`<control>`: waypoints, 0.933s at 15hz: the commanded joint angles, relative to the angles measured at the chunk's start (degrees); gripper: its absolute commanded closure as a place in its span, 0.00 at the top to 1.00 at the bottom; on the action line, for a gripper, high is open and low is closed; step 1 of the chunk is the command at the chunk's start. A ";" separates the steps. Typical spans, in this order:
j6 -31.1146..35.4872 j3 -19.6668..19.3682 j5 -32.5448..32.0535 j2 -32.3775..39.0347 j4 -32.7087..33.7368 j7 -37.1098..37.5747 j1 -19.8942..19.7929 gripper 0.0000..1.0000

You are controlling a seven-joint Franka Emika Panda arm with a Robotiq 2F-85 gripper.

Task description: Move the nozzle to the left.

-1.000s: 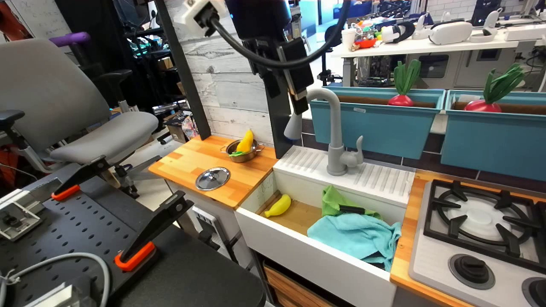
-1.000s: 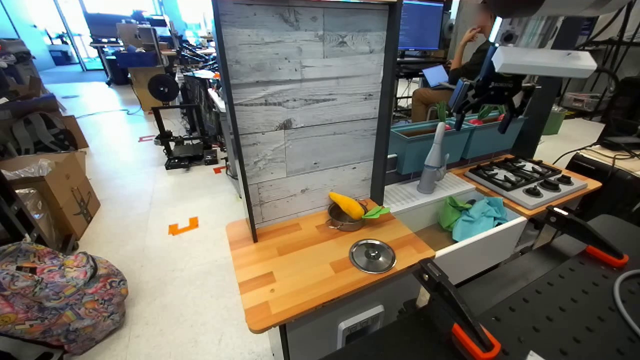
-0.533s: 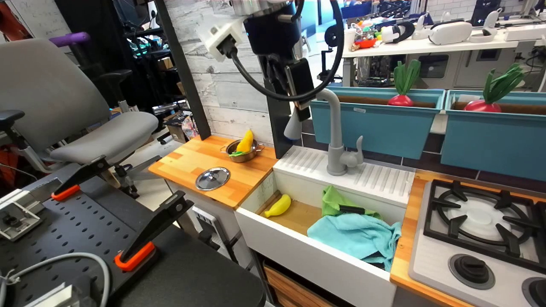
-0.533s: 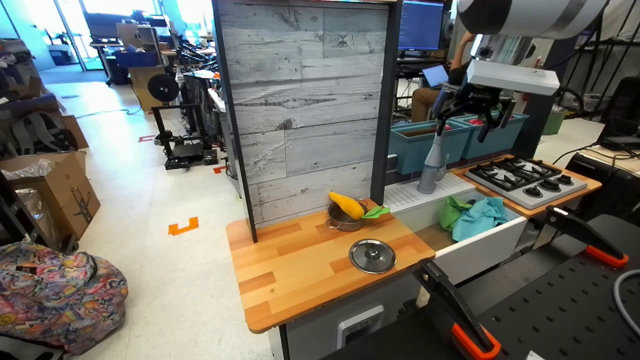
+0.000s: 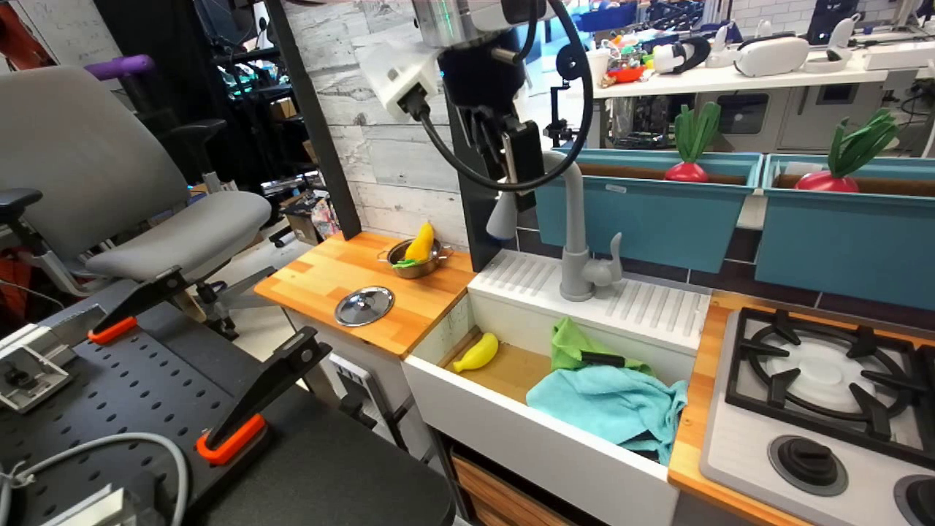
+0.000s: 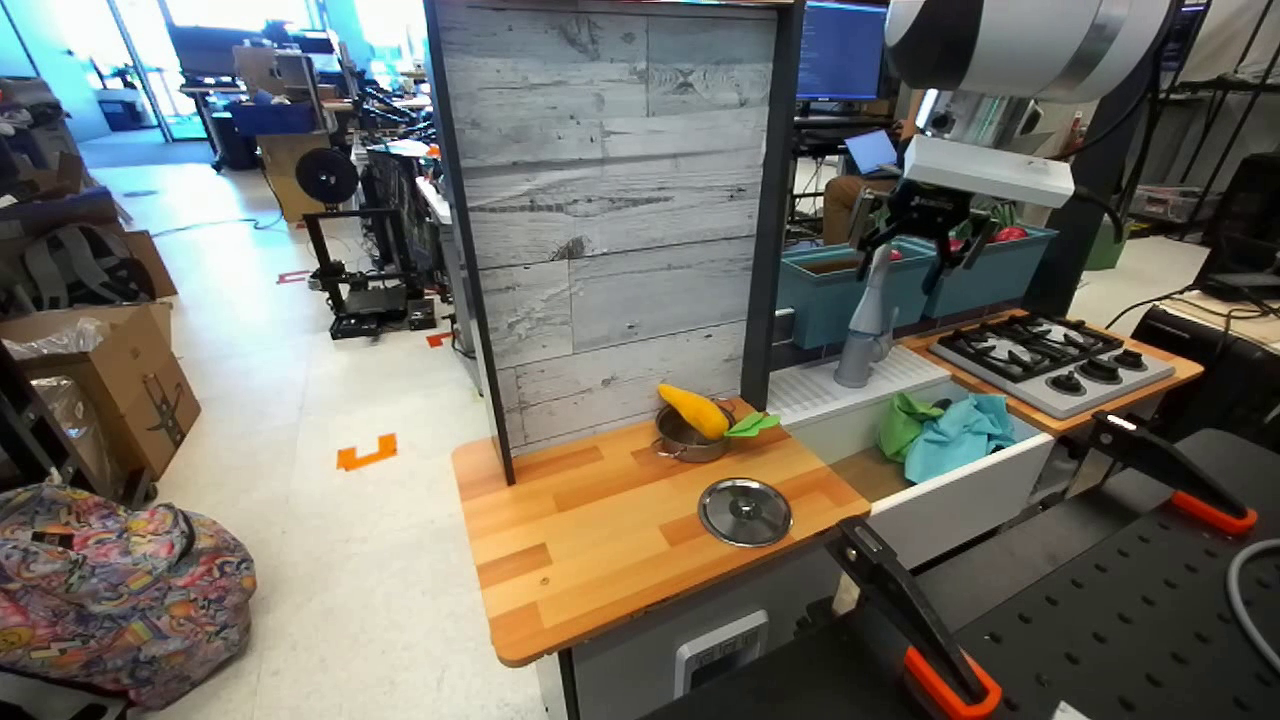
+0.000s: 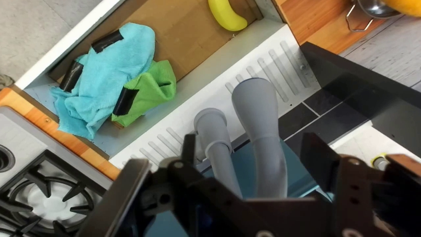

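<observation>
The nozzle, a grey gooseneck faucet spout, stands upright behind the sink in both exterior views (image 5: 575, 212) (image 6: 868, 312). Its flared head hangs toward the wooden counter side. My gripper (image 6: 898, 275) is open at the top of the spout, with a finger on either side of it. In the other exterior picture my gripper (image 5: 523, 196) hides part of the curved top. In the wrist view the nozzle (image 7: 258, 108) and its stem lie between the open fingertips of the gripper (image 7: 250, 141). I cannot tell whether a finger touches it.
The white sink (image 5: 540, 453) holds a yellow banana (image 5: 476, 353), a green cloth (image 5: 573, 347) and a blue towel (image 5: 613, 402). Teal planters (image 5: 643, 215) stand behind the faucet. A dark post (image 5: 478, 197) is close beside it. A stove (image 5: 825, 372) adjoins the sink.
My gripper has come down and moved across to the top of the spout, its fingers now on either side of it. The faucet has not visibly moved.
</observation>
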 commanded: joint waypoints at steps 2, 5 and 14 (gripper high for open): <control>1.79 0.61 1.11 2.84 3.14 -0.62 -1.01 0.42; 1.32 0.68 0.95 3.44 3.76 -0.60 -0.97 0.20; 1.43 4.62 4.19 4.75 6.52 -1.45 -3.47 0.06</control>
